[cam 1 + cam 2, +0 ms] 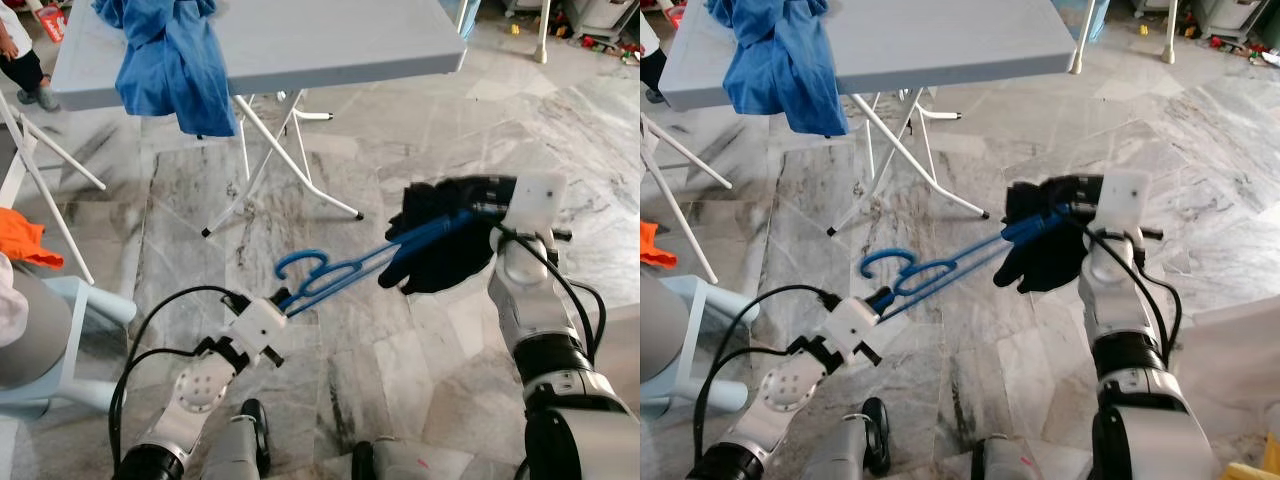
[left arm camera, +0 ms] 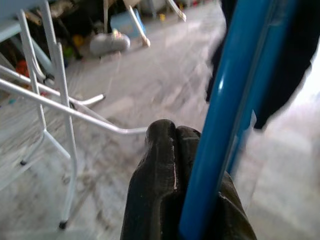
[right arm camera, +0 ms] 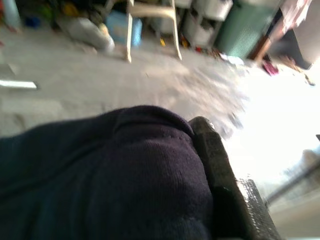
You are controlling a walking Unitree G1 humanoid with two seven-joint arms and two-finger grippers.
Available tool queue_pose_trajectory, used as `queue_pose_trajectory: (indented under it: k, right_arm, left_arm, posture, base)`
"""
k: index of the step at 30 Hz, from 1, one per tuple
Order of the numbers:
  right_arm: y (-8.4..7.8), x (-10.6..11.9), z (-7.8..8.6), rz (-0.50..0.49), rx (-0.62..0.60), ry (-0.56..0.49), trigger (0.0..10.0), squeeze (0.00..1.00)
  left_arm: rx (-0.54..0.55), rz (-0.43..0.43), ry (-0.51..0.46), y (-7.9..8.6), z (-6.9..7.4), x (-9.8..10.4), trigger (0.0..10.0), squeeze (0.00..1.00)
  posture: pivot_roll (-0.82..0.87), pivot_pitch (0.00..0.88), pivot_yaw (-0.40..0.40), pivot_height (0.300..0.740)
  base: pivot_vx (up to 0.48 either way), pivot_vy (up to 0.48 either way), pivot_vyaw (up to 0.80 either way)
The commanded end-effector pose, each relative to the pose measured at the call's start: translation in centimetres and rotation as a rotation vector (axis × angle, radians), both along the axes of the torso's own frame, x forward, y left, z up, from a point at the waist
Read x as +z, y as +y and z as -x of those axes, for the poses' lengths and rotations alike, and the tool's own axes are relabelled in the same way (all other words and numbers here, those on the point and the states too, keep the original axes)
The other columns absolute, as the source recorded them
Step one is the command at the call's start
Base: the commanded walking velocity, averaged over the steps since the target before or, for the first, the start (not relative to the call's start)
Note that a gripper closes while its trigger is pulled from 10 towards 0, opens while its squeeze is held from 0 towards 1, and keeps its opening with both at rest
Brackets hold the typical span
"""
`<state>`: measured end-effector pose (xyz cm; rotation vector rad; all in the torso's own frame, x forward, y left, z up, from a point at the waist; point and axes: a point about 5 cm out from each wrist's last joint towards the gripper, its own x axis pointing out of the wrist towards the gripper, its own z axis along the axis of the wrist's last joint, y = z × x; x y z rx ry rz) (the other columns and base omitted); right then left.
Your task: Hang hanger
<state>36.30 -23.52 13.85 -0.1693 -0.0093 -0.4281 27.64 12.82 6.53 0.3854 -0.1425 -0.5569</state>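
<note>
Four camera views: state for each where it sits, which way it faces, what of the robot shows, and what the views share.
Left eye view: on the head, facing forward and down at the marble floor; both silver arms show, the left tool gripping the blue hanger.
Right eye view: the head's other eye, same scene; the right tool holds the dark garment.
Left wrist view: along the left tool's fingers, shut on the hanger, toward white table legs.
Right wrist view: along the right tool's finger, over the garment.
Shared: hanger (all but the right wrist view), garment.

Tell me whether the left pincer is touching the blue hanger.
Touching. In the left wrist view the left pincer has its black fingers pressed against the blue hanger, whose bar runs across the front of the right-hand one.
</note>
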Motion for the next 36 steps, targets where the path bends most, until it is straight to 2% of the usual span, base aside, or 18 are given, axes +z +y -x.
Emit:
queue_pose_trajectory:
  k: [1, 5, 8, 11, 12, 13, 14, 16, 17, 18, 19, 20, 25, 29, 31, 33, 34, 36]
  right_arm:
    - [-1.6, -1.3, 0.8, -0.016, -0.073, 0.051, 0.0, 0.00]
    - [-2.1, -2.2, 1.3, -0.036, -0.093, 0.082, 0.0, 0.00]
    - [-1.7, -3.0, 1.7, -0.044, -0.077, 0.100, 0.0, 0.00]
    - [-1.3, -3.4, 1.9, -0.057, -0.064, 0.108, 0.0, 0.00]
    - [-1.1, -3.7, 2.0, -0.059, -0.054, 0.111, 0.0, 0.00]
    - [-0.7, -4.0, 2.2, -0.062, -0.037, 0.115, 0.0, 0.00]
    - [-0.6, -4.2, 2.3, -0.063, -0.031, 0.116, 0.0, 0.00]
    - [-0.4, -4.4, 2.5, -0.070, -0.026, 0.119, 0.0, 0.00]
    - [-0.3, -4.6, 2.7, -0.071, -0.021, 0.122, 0.0, 0.00]
    - [0.0, -5.2, 3.2, -0.082, -0.011, 0.131, 0.0, 0.00]
    - [0.0, -5.2, 3.2, -0.082, -0.011, 0.131, 0.0, 0.00]
    - [0.1, -5.5, 3.4, -0.089, -0.010, 0.134, 0.0, 0.00]
    - [0.1, -6.2, 4.1, -0.112, -0.015, 0.146, 0.0, 0.00]
    - [0.8, -6.9, 4.8, -0.141, 0.002, 0.159, 0.0, 0.00]
    - [1.1, -7.0, 5.1, -0.151, 0.019, 0.160, 0.0, 0.00]
    - [2.2, -7.3, 5.6, -0.161, 0.077, 0.159, 0.0, 0.00]
    - [2.2, -7.3, 5.6, -0.161, 0.077, 0.159, 0.0, 0.00]
    - [3.8, -7.4, 6.4, -0.179, 0.160, 0.142, 0.0, 0.00]
  left_arm:
    - [-0.016, 0.073, -0.017, -0.2, 0.4, 0.5, 0.0, 0.00]
    - [0.027, 0.077, -0.010, 0.1, 0.5, 0.3, 0.0, 0.00]
    - [0.166, 0.108, 0.047, 1.4, 0.1, -0.6, 0.0, 0.00]
    - [0.213, 0.123, 0.075, 1.9, -0.1, -0.9, 0.0, 0.00]
    - [0.238, 0.129, 0.092, 2.1, -0.2, -1.1, 2.3, 0.00]
    - [0.270, 0.143, 0.116, 2.3, -0.3, -1.5, 3.3, 0.00]
    - [0.281, 0.149, 0.123, 2.4, -0.4, -1.6, 3.3, 0.00]
    - [0.291, 0.141, 0.133, 2.4, -0.3, -1.8, 4.2, 0.00]
    - [0.301, 0.141, 0.149, 2.5, -0.3, -2.1, 5.7, 0.00]
    - [0.327, 0.130, 0.193, 2.7, 0.1, -3.0, 8.1, 0.00]
    - [0.327, 0.130, 0.193, 2.7, 0.1, -3.0, 8.1, 0.00]
    - [0.334, 0.131, 0.208, 2.9, 0.3, -3.3, 9.8, 0.00]
    - [0.357, 0.107, 0.265, 3.2, 1.0, -4.5, 10.0, 0.00]
    - [0.435, 0.076, 0.348, 3.6, 1.4, -5.8, 10.0, 0.00]
    - [0.452, 0.060, 0.341, 3.8, 1.4, -5.9, 10.0, 0.00]
    - [0.514, 0.090, 0.344, 4.4, 1.5, -5.9, 10.0, 0.00]
    - [0.514, 0.090, 0.344, 4.4, 1.5, -5.9, 10.0, 0.00]
    - [0.583, 0.115, 0.322, 5.3, 1.5, -5.5, 10.0, 0.00]
  posture:
    - [-0.07, 0.216, -0.041, 0.740]
    - [-0.07, 0.213, -0.042, 0.740]
    - [-0.07, 0.209, -0.043, 0.740]
    - [-0.07, 0.206, -0.043, 0.740]
    - [-0.07, 0.202, -0.045, 0.740]
    - [-0.07, 0.197, -0.046, 0.740]
    - [-0.07, 0.197, -0.046, 0.740]
    - [-0.07, 0.194, -0.045, 0.740]
    - [-0.07, 0.193, -0.046, 0.740]
    - [-0.07, 0.189, -0.046, 0.740]
    - [-0.07, 0.189, -0.046, 0.740]
    - [-0.08, 0.187, -0.045, 0.740]
    - [-0.08, 0.185, -0.043, 0.740]
    - [-0.08, 0.184, -0.042, 0.740]
    - [-0.08, 0.184, -0.042, 0.740]
    - [-0.08, 0.182, -0.042, 0.740]
    - [-0.08, 0.182, -0.042, 0.740]
    - [-0.08, 0.183, -0.044, 0.740]
  base:
    - [0.000, 0.000, 0.00]
    - [0.000, 0.000, 0.00]
    - [0.000, 0.000, 0.00]
    - [0.000, 0.000, 0.00]
    - [0.000, 0.000, 0.00]
    - [0.000, 0.000, 0.00]
    - [0.000, 0.000, 0.00]
    - [0.000, 0.000, 0.00]
    - [0.000, 0.000, 0.00]
    - [0.000, 0.000, 0.00]
    - [0.000, 0.000, 0.00]
    - [0.000, 0.000, 0.00]
    - [0.000, 0.000, 0.00]
    - [0.000, 0.000, 0.00]
    - [0.000, 0.000, 0.00]
    - [0.000, 0.000, 0.00]
    - [0.000, 0.000, 0.00]
    - [0.000, 0.000, 0.00]
